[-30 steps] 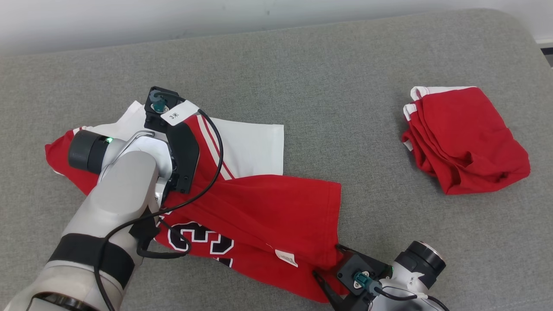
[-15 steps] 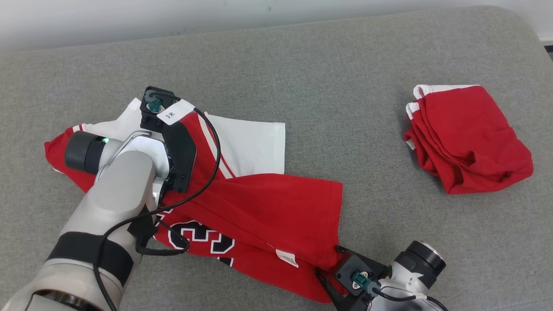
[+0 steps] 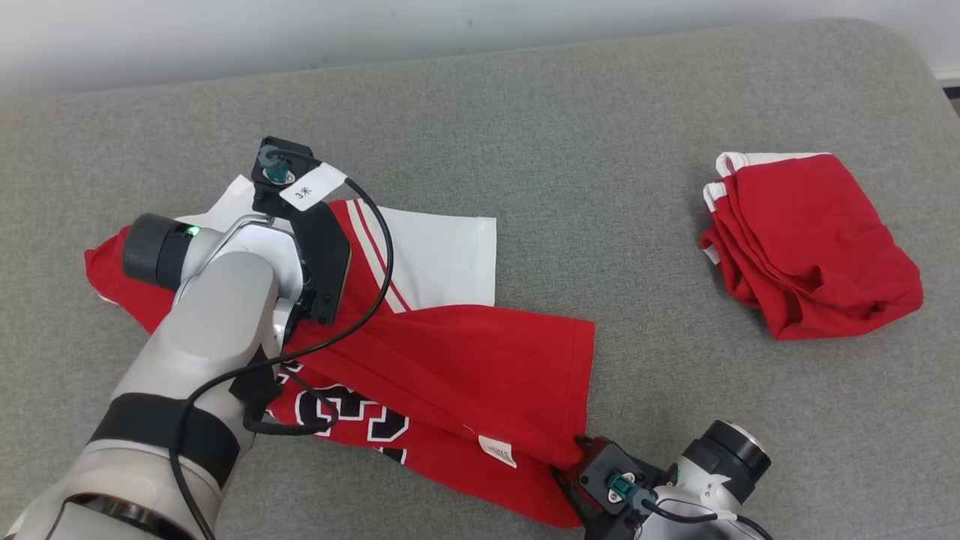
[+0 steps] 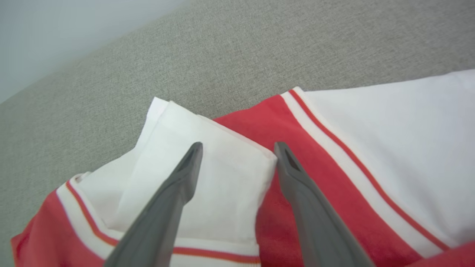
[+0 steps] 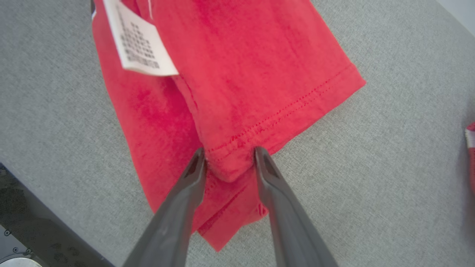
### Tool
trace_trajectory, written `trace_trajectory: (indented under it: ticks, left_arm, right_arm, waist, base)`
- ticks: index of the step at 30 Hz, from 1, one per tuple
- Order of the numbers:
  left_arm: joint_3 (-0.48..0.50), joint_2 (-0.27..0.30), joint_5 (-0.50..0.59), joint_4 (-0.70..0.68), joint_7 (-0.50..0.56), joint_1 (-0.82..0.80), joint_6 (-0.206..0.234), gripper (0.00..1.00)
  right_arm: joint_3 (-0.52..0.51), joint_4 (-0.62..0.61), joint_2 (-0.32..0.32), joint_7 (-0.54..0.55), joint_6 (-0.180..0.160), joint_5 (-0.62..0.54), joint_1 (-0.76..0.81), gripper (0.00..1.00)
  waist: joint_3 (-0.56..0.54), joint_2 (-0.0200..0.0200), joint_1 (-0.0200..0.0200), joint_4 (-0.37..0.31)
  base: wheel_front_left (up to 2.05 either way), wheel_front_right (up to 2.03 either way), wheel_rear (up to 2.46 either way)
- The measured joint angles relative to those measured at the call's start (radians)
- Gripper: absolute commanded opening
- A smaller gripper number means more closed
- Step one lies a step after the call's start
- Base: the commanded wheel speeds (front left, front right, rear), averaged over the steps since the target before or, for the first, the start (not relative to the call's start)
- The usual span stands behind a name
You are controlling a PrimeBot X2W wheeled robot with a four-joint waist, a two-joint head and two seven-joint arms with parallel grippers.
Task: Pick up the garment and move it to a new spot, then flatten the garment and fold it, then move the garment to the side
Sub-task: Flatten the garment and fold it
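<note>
Early days: red jersey [image 3: 465, 360] lies rumpled, not flattened or folded yet; left fingers [image 4: 178, 193] apart, straddling its white sleeve [image 4: 219, 174]; right fingers [image 5: 274, 200] flank the hem corner [image 5: 230, 167] (clamped or not, can't tell).

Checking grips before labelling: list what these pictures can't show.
- Head view: left gripper fingers, hidden behind its wrist.
- Head view: jersey number, partly under the forearm and cable.
- Right wrist view: label print, too small.
- Right gripper: whether it pinches the hem, unclear.
</note>
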Motion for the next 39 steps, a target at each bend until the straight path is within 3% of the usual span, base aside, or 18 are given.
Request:
trace_trajectory:
  ticks: [3,4,6,7,9,11,12,14,15,16,24,33,39]
  left_arm:
    - [-0.002,0.0,0.0,0.012,0.001,0.0,0.0,1.0]
    - [-0.002,0.0,0.0,0.015,0.001,0.0,0.0,0.95]
    - [-0.002,-0.001,-0.002,0.017,0.001,0.0,0.0,0.48]
    - [-0.002,-0.002,-0.007,0.019,0.001,0.001,-0.001,0.27]
    - [-0.002,-0.002,-0.007,0.02,0.001,0.004,-0.001,0.16]
    - [-0.003,-0.003,-0.007,0.022,0.001,0.005,-0.001,0.29]
    - [-0.004,-0.003,-0.007,0.023,0.001,0.006,-0.001,0.3]
    - [-0.007,-0.003,-0.007,0.024,0.001,0.008,-0.009,0.22]
    - [-0.007,-0.004,-0.008,0.026,0.001,0.009,-0.009,0.07]
    - [-0.008,-0.005,-0.009,0.026,0.001,0.009,-0.009,0.0]
    - [0.053,-0.007,-0.063,0.007,-0.055,-0.002,0.006,0.0]
    - [0.15,-0.012,-0.151,-0.077,-0.216,-0.073,0.028,0.0]
    - [0.259,-0.015,-0.256,-0.17,-0.395,-0.063,0.028,0.0]
  right_arm:
    - [0.003,0.002,0.002,0.001,0.0,0.0,0.0,0.53]
    - [0.004,0.002,0.002,0.001,0.0,0.0,0.0,0.49]
    - [0.003,0.004,0.002,0.001,0.0,0.001,0.001,0.4]
    - [0.004,0.005,0.002,0.002,0.0,0.001,0.001,0.3]
    - [0.003,0.006,0.001,0.009,0.0,0.001,0.002,0.29]
    - [0.003,0.007,0.001,0.01,0.0,0.001,0.003,0.29]
    - [0.003,0.007,0.0,0.01,0.0,0.001,0.004,0.28]
    - [0.003,0.008,0.0,0.011,0.0,0.001,0.005,0.07]
    - [0.003,0.008,0.0,0.014,0.0,0.001,0.005,0.01]
    - [0.003,0.008,-0.001,0.017,0.0,0.001,0.005,0.0]
    - [-0.033,-0.014,0.004,-0.024,-0.012,0.025,-0.001,0.0]
    - [-0.12,-0.077,0.01,-0.125,-0.05,0.051,-0.033,0.0]
    - [-0.253,-0.193,0.033,-0.266,-0.067,0.2,-0.036,0.0]
  waist:
    - [-0.007,0.0,0.0,0.0]
    - [-0.008,0.0,0.0,-0.001]
    - [-0.01,0.0,0.0,-0.001]
    - [-0.011,0.0,0.0,-0.002]
    - [-0.011,0.0,0.0,-0.003]
    - [-0.011,0.0,0.0,-0.003]
    - [-0.01,0.0,0.0,-0.004]
    - [-0.009,0.0,0.0,-0.005]
    - [-0.009,0.0,0.0,-0.005]
    - [-0.009,0.0,0.0,-0.005]
    - [-0.019,0.0,0.0,0.0]
    - [-0.051,0.0001,0.0001,0.019]
    - [-0.088,0.0,0.0,0.036]
  base:
    - [0.0,0.0,0.0]
    - [0.0,0.0,0.0]
    - [0.0,0.0,0.0]
    - [0.0,0.0,0.0]
    - [0.0,0.0,0.0]
    - [0.0,0.0,0.0]
    - [0.0,0.0,0.0]
    - [0.0,0.0,0.0]
    - [0.0,0.0,0.0]
    - [0.0,0.0,0.0]
    - [0.0,0.0,0.0]
    - [0.0,0.0,0.0]
    - [0.0,0.0,0.0]
